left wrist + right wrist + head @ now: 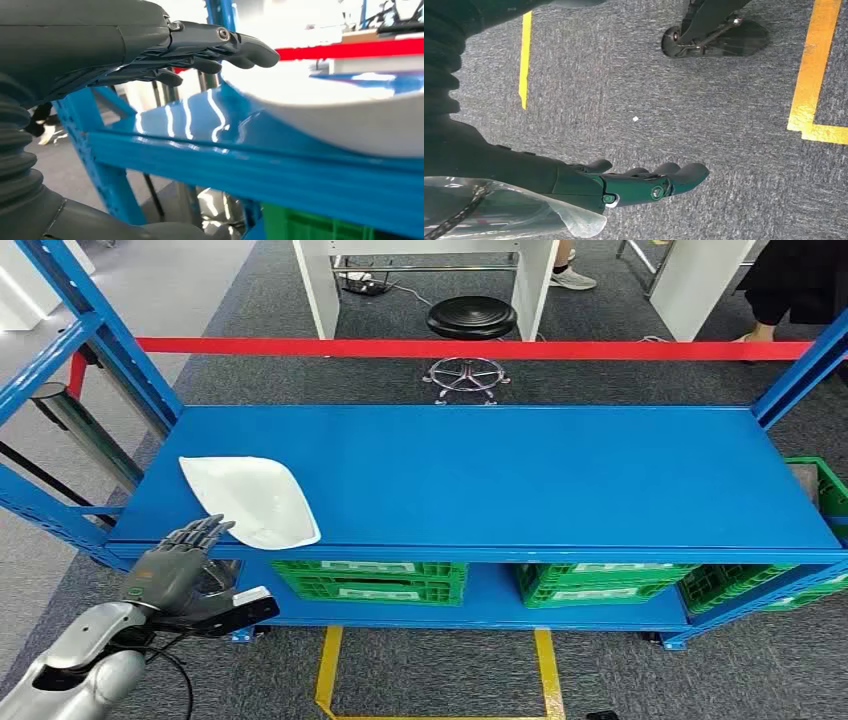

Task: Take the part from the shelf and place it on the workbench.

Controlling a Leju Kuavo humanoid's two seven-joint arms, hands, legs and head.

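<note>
The white part (pixel 252 498) lay flat on the blue shelf (pixel 480 475), near its front left corner, one edge close to the shelf's front lip. It looked like a thin moulded shell, smooth and glossy, with a pointed end toward the back left and a rounded corner toward the front; I judged it light and fairly stiff, but slick, and likely to slide on the painted steel if pushed rather than lifted. The sensible place to take it seemed the near edge, where fingers could go over the top and a thumb under the rim at the lip. The left hand (pixel 178 562) stood just in front of the shelf edge, fingers stretched out and apart, their tips reaching to the part's near edge; it held nothing, and from the wrist view the fingers (pixel 240 47) hung just above the white surface, though whether they touched it I could not tell. The right hand (pixel 639 182) hung low over the grey carpet, slack and unclenched, with nothing in it. Green crates (pixel 375 580) sat on the lower tier, a black stool (pixel 470 318) stood behind the rack, and a red bar (pixel 470 348) ran along the back.
</note>
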